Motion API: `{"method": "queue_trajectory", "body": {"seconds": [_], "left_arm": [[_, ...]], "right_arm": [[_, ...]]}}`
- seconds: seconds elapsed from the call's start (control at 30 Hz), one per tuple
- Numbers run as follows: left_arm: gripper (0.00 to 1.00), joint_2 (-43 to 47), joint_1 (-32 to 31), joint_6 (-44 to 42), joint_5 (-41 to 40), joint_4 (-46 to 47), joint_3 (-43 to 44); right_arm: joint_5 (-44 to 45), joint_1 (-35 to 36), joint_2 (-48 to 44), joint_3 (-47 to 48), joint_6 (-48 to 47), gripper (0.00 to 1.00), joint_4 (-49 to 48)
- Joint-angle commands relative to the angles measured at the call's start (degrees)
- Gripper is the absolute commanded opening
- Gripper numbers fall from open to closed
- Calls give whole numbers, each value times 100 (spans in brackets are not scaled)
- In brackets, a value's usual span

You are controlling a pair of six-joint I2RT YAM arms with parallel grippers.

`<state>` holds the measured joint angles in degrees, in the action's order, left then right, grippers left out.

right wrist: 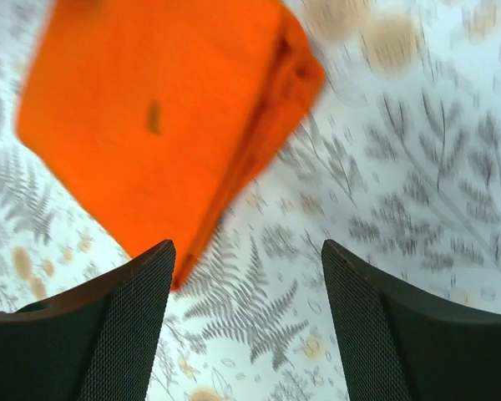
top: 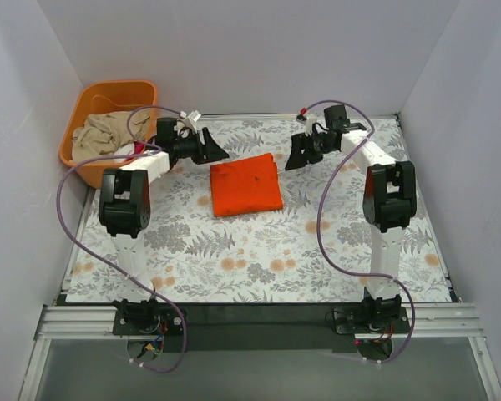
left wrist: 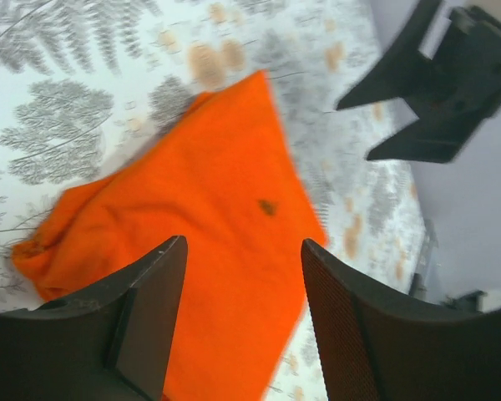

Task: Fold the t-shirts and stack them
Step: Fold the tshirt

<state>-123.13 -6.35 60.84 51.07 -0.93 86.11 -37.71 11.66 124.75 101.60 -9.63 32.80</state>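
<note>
A bright orange-red t-shirt (top: 245, 184) lies folded into a compact rectangle on the floral tablecloth (top: 259, 251), at the middle back. It also shows in the left wrist view (left wrist: 209, 234) and in the right wrist view (right wrist: 159, 117), with a small dark spot on top. My left gripper (top: 215, 150) hovers open and empty just left of the shirt's far left corner. My right gripper (top: 299, 154) hovers open and empty just right of its far right corner. In the left wrist view the right gripper (left wrist: 434, 92) shows beyond the shirt. More cloth (top: 104, 134), beige, lies in the tub.
A rigid orange plastic tub (top: 82, 109) stands off the table's back left corner, behind the left arm. White walls close in the back and both sides. Purple cables loop from both arms. A black bar (top: 259, 313) runs along the near edge.
</note>
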Motion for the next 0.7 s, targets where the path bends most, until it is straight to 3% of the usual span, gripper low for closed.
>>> {"method": "queue_trajectory", "body": {"seconds": [0.0, 0.07, 0.13, 0.23, 0.47, 0.67], "left_arm": [[51, 826, 64, 1020, 1112, 1014, -330], [45, 721, 64, 1674, 1265, 1830, -619], [38, 624, 64, 2507, 1318, 2698, -823], [31, 369, 64, 3028, 1187, 3168, -938], [27, -307, 64, 3022, 827, 3082, -622], [26, -720, 90, 2582, 343, 2378, -542]], "right_arm": [[-947, 126, -338, 553, 879, 67, -641], [-1509, 161, -189, 738, 1426, 68, -1263], [-1834, 231, 163, 913, 2086, 62, -1661], [-1906, 389, 593, 1160, 2604, 58, -2259], [-1854, 460, 1472, 1002, 3914, 50, -3998], [-1556, 522, 1851, 528, 4013, 47, -4035]]}}
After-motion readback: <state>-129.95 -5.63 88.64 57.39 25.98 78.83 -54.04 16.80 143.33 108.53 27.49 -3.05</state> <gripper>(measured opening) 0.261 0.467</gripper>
